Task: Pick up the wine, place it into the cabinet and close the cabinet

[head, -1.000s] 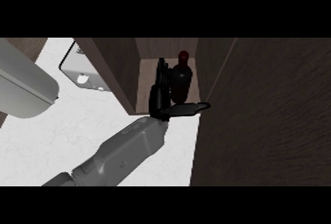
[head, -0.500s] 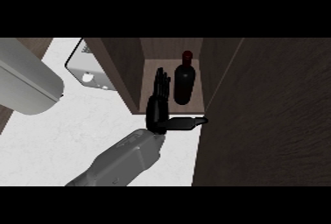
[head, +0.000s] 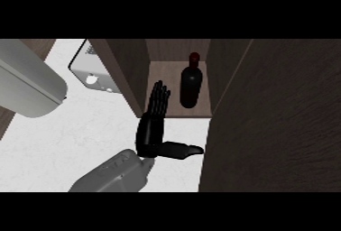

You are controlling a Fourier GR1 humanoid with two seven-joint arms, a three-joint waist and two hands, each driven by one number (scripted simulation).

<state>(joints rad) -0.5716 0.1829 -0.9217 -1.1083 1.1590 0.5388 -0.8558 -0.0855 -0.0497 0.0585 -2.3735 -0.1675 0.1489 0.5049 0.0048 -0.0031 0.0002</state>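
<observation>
A dark wine bottle (head: 191, 85) with a red cap stands by itself on the wooden shelf of the cabinet (head: 165, 72). My left hand (head: 151, 130) is open just in front of the shelf's edge, low and to the left of the bottle. Its fingers are straight and point into the cabinet, and its thumb sticks out to the right. It does not touch the bottle. The cabinet's dark door (head: 279, 117) stands open at the right. My right hand does not show.
A large grey rounded object fills the upper left. A white appliance (head: 90, 72) sits beside the cabinet's left wall (head: 126, 74). White counter (head: 73, 135) spreads below and to the left.
My left hand has drawn back from the bottle and out of the cabinet, toward the view's lower edge. The bottle stays upright on the shelf.
</observation>
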